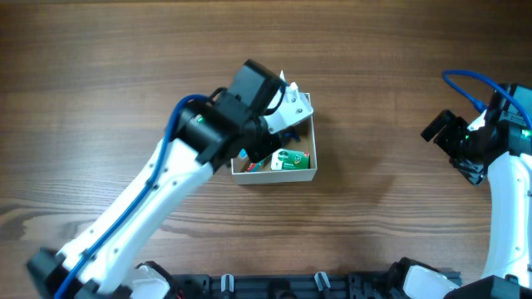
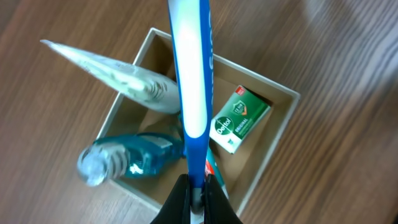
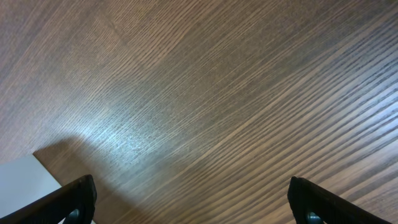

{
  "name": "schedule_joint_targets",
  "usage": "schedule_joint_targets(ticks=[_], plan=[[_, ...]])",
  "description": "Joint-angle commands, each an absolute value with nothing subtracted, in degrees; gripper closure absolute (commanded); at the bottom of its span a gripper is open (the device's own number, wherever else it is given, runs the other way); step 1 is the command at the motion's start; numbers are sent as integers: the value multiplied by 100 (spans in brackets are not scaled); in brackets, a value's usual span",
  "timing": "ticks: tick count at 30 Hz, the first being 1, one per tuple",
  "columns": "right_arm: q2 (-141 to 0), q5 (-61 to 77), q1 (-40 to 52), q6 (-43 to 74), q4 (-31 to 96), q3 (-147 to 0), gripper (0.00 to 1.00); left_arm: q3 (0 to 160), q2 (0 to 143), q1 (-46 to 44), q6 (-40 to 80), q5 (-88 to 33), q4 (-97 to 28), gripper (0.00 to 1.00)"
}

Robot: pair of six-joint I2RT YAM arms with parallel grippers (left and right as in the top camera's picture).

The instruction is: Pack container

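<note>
While the right gripper (image 3: pixel 193 204) idles wide open aside, the left gripper (image 2: pixel 196 190) pinches a toothbrush (image 2: pixel 189 74) over the container (image 2: pixel 283 121) for packing.

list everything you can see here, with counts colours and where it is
table: one, brown wood, under everything
container: one, white outside, tan inside, table centre
green box: one, green and white, lying in container
tube: one, silvery white, leaning in container, end past rim
bottle: one, teal, in container
small pack: one, red and white, in container, mostly hidden
long handle: one, blue and white, held over container
left tool: one, black, shut on long handle
right tool: one, black, open, over table at right
</note>
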State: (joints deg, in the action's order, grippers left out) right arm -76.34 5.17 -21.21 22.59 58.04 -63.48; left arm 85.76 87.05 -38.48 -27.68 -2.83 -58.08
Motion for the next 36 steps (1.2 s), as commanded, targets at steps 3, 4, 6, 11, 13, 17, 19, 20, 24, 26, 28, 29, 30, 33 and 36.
schedule_joint_targets(ticks=[3, 4, 6, 11, 13, 17, 19, 20, 24, 26, 28, 29, 30, 33, 36], plan=[[-7607, 587, -2130, 2185, 5789, -6320, 0, 8615, 9539, -3892, -2982, -202, -5680, 96], [-7607, 587, -2130, 2185, 5789, -6320, 0, 8615, 9649, -3889, -2982, -204, -5677, 96], [-7607, 587, -2130, 2185, 5787, -6320, 0, 8615, 9819, -3889, -2982, -204, -5682, 96], [-7607, 587, -2130, 2185, 5780, -6320, 0, 8615, 10020, -3889, -2980, -202, -5708, 74], [-7607, 587, -2130, 2187, 5780, -6320, 0, 8615, 10018, -3889, -2980, -202, -5708, 52], [-7607, 587, -2130, 2187, 5780, -6320, 0, 8615, 9979, -3889, -2967, -189, -5850, 46], [-7607, 585, -2130, 2185, 5780, -6320, 0, 8617, 9870, -3889, -2952, -178, -5990, 46], [-7607, 585, -2130, 2185, 5778, -6320, 0, 8617, 9786, -3900, -2895, -139, -6047, 45], [-7607, 593, -2130, 2014, 5765, -6320, 0, 8617, 9115, -3992, -1973, 854, -6128, 43], [-7607, 607, -2128, 1597, 5758, -6320, 6, 8617, 8702, -3938, -1345, 1321, -6130, 38], [-7607, 591, -2091, 1404, 5758, -6320, 9, 8617, 8344, -3721, -770, 1468, -6130, 30], [-7607, 591, -2040, 1376, 5721, -6320, 9, 8617, 8219, -3583, -558, 1466, -6125, 29], [-7607, 598, -1933, 1332, 5651, -6333, 9, 8617, 8101, -3378, -346, 1463, -6112, 28], [-7607, 578, -1485, 1194, 5509, -6501, 3, 8617, 7972, -2685, 115, 1459, -6062, 0], [-7607, 545, -913, 1024, 5227, -6718, 1, 8615, 7996, -2119, 517, 1441, -6016, 0]])
